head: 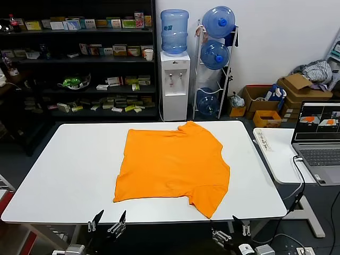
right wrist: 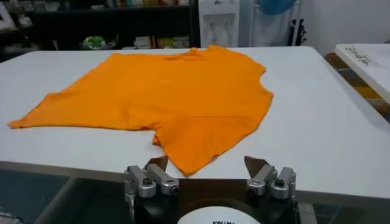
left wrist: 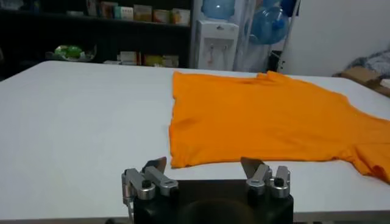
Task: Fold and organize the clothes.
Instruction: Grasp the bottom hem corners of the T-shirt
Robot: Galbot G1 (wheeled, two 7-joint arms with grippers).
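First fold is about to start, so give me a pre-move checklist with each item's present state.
1. Orange T-shirt lies on the white table: ok.
2. T-shirt spread flat: ok, both sleeves are out.
3. Left gripper open, empty, at the near edge: ok.
4. Right gripper open, empty, at the near edge: ok.
5. Laptop sits on the side table, apart from the shirt: ok.
6. White lettering facing down: cannot tell.

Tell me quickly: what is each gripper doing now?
Left gripper: open, holding nothing, at the table's near edge.
Right gripper: open, holding nothing, below the T-shirt sleeve.
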